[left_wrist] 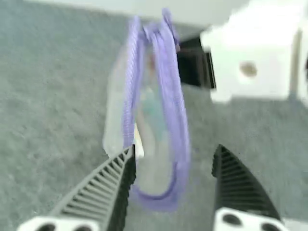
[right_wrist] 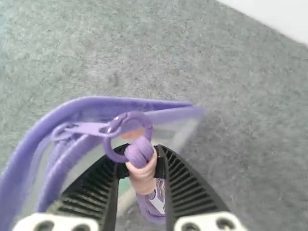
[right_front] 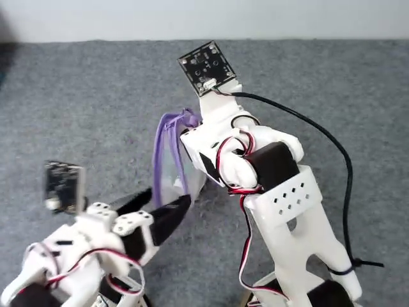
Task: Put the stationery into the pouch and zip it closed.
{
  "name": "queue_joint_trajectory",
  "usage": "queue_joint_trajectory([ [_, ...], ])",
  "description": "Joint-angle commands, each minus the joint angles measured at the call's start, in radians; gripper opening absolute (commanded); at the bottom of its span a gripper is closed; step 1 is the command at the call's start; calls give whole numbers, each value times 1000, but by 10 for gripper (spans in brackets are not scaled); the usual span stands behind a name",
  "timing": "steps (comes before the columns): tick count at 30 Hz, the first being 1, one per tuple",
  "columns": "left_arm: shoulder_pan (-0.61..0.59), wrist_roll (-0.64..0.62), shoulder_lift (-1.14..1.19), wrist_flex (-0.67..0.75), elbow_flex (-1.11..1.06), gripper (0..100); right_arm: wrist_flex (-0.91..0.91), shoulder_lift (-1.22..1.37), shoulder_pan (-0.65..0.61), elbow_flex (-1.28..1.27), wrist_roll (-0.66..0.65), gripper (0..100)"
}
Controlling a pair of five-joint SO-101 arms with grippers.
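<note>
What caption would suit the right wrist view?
Right arm's jaws pinching the zipper charm of a purple-edged pouch over grey carpet.

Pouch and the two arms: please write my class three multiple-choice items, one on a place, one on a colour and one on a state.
1. Where is the pouch?
A. Between the two grippers
B. At the table's far edge, away from both arms
C. Under an arm's base

2. What colour is the pouch's zip trim?
A. Green
B. Purple
C. Red

3. What state is the left gripper in?
A. Open, with its fingers on either side of the pouch's end
B. Shut on nothing
C. Shut on a pen

Answers:
1. A: the high view shows the pouch between the grippers, and the right gripper is clamped at its zip-pull end.
2. B: both wrist views show purple edging on the clear body.
3. A: the left wrist view shows a wide gap with the pouch's end in it.
</note>
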State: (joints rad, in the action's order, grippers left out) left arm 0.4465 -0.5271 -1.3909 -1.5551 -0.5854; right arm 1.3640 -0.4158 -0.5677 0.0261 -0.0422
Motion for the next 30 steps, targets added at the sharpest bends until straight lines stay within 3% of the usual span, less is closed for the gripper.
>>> queue_joint_trajectory([
  [1, -112, 48, 5, -3, 108, 261, -7, 1, -10, 11, -23, 7],
  [7, -304, 147, -3, -3, 143, 258, -2, -7, -10, 14, -78, 7],
  [19, -626, 152, 3, 15, 22, 258, -4, -73, -18, 15, -87, 7],
  [23, -594, 153, 3, 25, -114, 258, -2, -130, -18, 15, -89, 7],
  [26, -483, 180, -2, 41, -206, 257, -1, -159, -19, 17, -126, 7],
  [30, -250, 172, -3, 38, -239, 256, 36, -189, -51, 18, -161, 7],
])
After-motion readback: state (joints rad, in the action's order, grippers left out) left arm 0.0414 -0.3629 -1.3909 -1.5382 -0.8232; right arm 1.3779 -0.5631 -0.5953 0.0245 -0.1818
